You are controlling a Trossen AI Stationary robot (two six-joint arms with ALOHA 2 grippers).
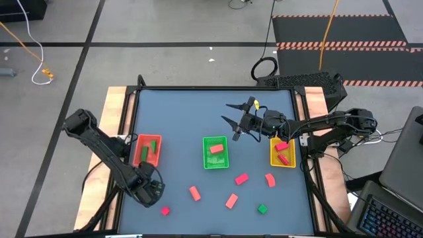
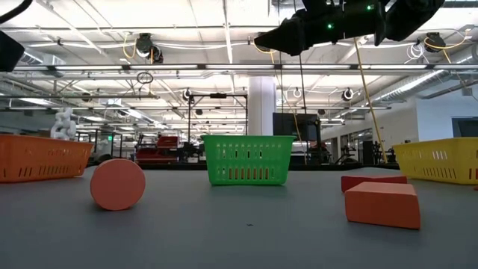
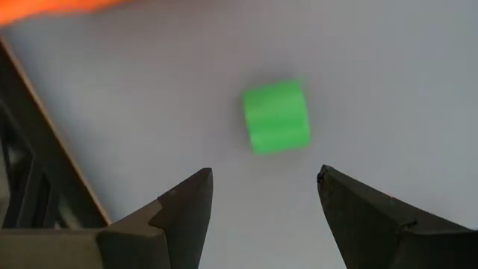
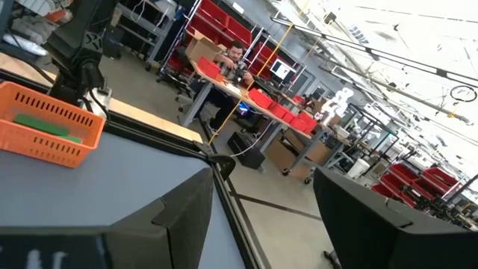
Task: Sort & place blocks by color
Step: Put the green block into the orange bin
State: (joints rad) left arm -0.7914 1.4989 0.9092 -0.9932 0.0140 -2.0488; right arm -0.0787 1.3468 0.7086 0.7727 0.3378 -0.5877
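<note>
My left gripper (image 1: 152, 190) hovers near the table's near-left corner, just below the orange tray (image 1: 135, 158). In its wrist view the gripper (image 3: 265, 175) is open, with a green block (image 3: 276, 116) lying on the table beyond the fingertips; the gripper hides this block in the high view. My right gripper (image 1: 231, 116) is open and empty, raised above the table beyond the green tray (image 1: 215, 163); it also shows as the right gripper (image 2: 299, 33). Loose salmon blocks (image 1: 194, 192), red blocks (image 1: 241, 178) and a green block (image 1: 262, 209) lie along the near side.
The orange tray holds green blocks (image 1: 153, 144), the green tray a salmon block (image 1: 216, 150), and the yellow tray (image 1: 273, 155) red blocks (image 1: 283, 158). A red block (image 1: 165, 211) lies right of my left gripper. Wooden rails edge the table's left and right sides.
</note>
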